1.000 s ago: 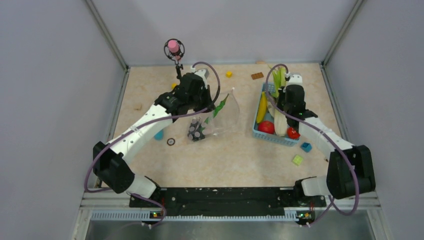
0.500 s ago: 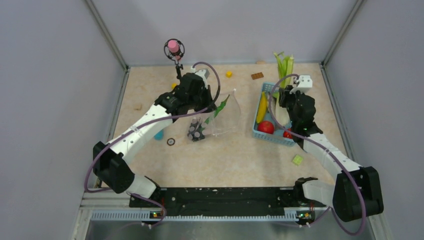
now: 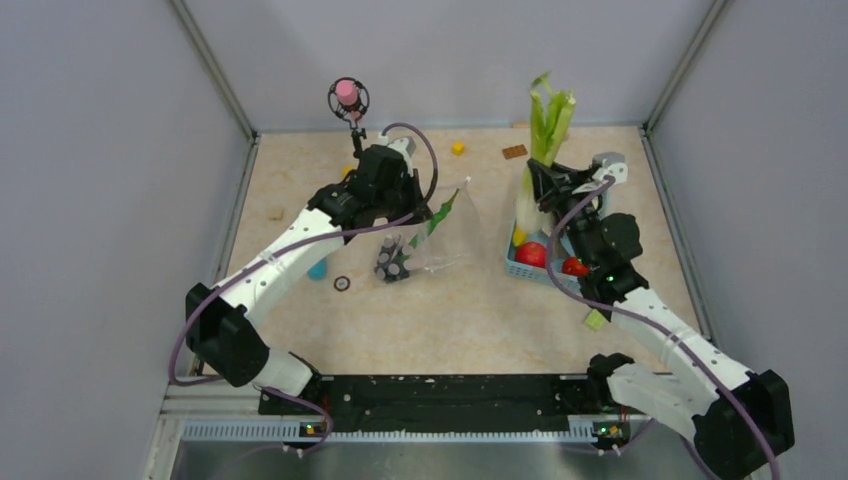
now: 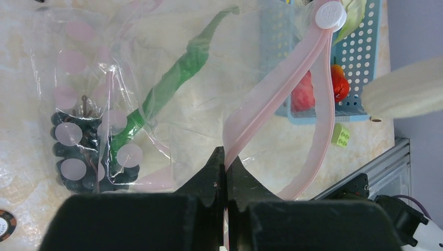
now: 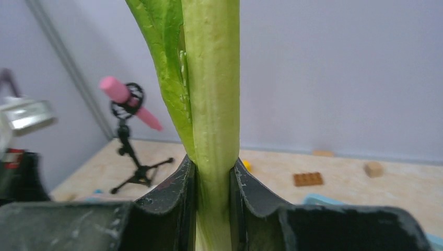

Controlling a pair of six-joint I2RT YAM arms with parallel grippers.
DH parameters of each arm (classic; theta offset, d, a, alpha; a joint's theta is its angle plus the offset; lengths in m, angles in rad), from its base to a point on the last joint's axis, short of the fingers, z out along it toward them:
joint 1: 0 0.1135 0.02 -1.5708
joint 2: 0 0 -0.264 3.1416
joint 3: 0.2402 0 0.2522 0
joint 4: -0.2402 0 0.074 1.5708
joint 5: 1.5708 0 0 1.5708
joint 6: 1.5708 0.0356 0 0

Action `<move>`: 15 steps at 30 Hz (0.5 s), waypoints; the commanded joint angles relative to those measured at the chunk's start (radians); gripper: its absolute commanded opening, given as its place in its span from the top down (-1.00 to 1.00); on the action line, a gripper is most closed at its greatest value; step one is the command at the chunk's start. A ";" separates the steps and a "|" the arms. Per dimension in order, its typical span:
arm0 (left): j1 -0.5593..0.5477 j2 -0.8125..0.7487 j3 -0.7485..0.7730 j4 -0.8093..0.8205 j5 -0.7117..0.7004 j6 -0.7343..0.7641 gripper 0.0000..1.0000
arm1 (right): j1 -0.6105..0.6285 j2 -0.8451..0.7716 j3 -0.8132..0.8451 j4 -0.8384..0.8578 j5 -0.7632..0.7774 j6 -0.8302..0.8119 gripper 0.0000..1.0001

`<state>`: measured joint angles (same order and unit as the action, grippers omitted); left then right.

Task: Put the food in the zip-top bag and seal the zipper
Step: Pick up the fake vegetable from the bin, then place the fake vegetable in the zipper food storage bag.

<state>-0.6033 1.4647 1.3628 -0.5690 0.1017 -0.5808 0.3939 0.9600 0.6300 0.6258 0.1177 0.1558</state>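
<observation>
The clear zip-top bag (image 3: pixel 440 235) lies mid-table with its mouth held up. My left gripper (image 4: pixel 225 159) is shut on the bag's pale pink zipper strip (image 4: pixel 271 91). Inside the bag are a dark grape bunch (image 4: pixel 86 157) and a green pod (image 4: pixel 172 78); both also show from above, the grapes (image 3: pixel 392 262) and the pod (image 3: pixel 440 215). My right gripper (image 5: pixel 213 172) is shut on the leafy green stalks (image 5: pixel 209 78), held upright above the basket (image 3: pixel 545 120). The red fruits (image 3: pixel 533 254) and the yellow banana (image 3: pixel 518 235) stay in the basket.
The light-blue lattice basket (image 3: pixel 520 270) stands right of the bag. Small blocks lie about: yellow (image 3: pixel 457 148), brown (image 3: pixel 514 151), lime (image 3: pixel 595 319). A pink-tipped microphone stand (image 3: pixel 348 100) is at the back left. A dark ring (image 3: pixel 341 283) lies on the table.
My right gripper has lifted the leafy green stalks out of the basket and raised them upright. The right arm has moved up. The left arm and bag have not moved.
</observation>
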 commanded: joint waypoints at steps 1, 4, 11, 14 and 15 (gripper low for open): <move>0.010 -0.019 0.046 0.010 0.012 -0.021 1.00 | 0.142 -0.007 0.062 0.186 -0.015 0.070 1.00; 0.013 -0.014 0.070 -0.006 0.017 -0.013 1.00 | 0.267 0.044 0.080 0.281 0.030 0.075 1.00; 0.017 -0.003 0.082 -0.024 0.030 -0.009 1.00 | 0.381 0.202 0.167 0.442 0.011 0.067 1.00; 0.019 -0.006 0.082 -0.030 0.046 -0.011 1.00 | 0.395 0.255 0.173 0.507 -0.002 0.068 1.00; 0.020 -0.009 0.080 -0.031 0.050 -0.009 1.00 | 0.397 0.272 0.161 0.545 0.007 0.063 1.00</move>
<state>-0.5903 1.4647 1.4075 -0.6075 0.1215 -0.5888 0.7719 1.1858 0.7490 0.9661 0.1310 0.2100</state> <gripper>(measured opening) 0.015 0.200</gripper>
